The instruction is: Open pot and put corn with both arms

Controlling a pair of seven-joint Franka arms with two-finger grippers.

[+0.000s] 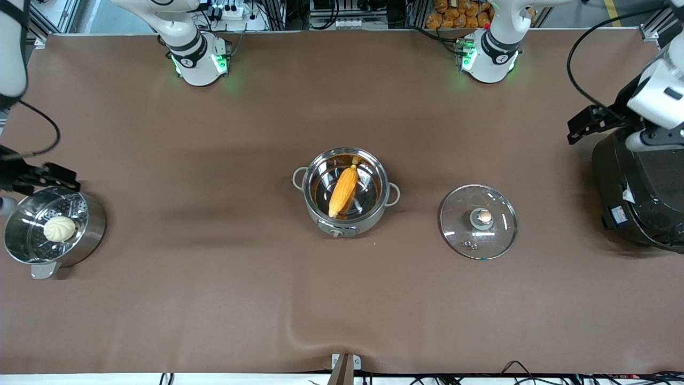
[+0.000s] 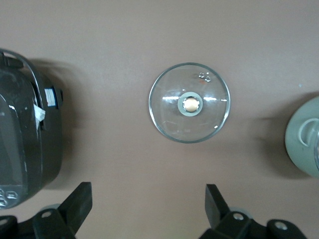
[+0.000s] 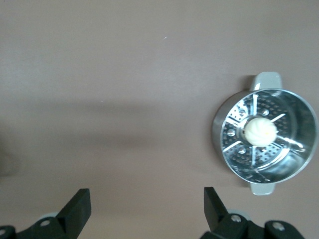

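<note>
The steel pot stands open at the table's middle, with the yellow-orange corn lying slantwise inside it. Its glass lid lies flat on the table beside it, toward the left arm's end, knob up. The lid also shows in the left wrist view, where the pot's edge is just in sight. My left gripper is open and empty, raised over the black cooker's edge. My right gripper is open and empty, raised beside the steamer pot.
A steel steamer pot with a white bun in it stands at the right arm's end; it shows in the right wrist view. A large black cooker stands at the left arm's end.
</note>
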